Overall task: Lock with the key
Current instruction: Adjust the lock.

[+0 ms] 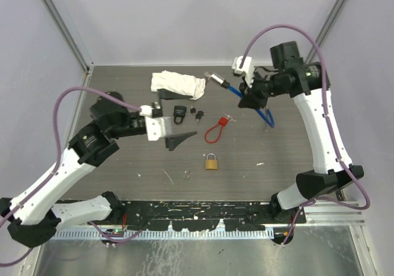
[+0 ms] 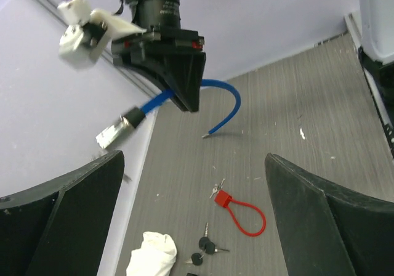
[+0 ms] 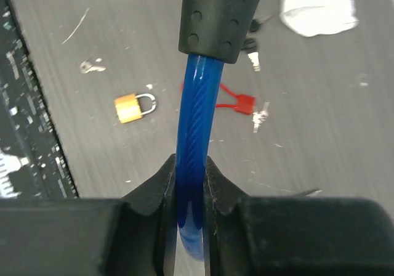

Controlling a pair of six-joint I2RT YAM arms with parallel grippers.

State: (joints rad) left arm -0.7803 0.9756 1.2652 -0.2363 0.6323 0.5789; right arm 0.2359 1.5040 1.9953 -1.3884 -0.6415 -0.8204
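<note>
My right gripper is shut on a blue cable lock and holds it above the table's far right. Its jaws pinch the blue cable just below the black lock head; the silver end points left. A bunch of black-headed keys lies on the table beside a small black padlock. My left gripper hangs wide open and holds nothing. In the left wrist view the keys lie low between the fingers.
A white cloth lies at the back. A red cable lock with small keys sits mid-table, a brass padlock nearer the front, a loose small key beside it. Walls close in on both sides.
</note>
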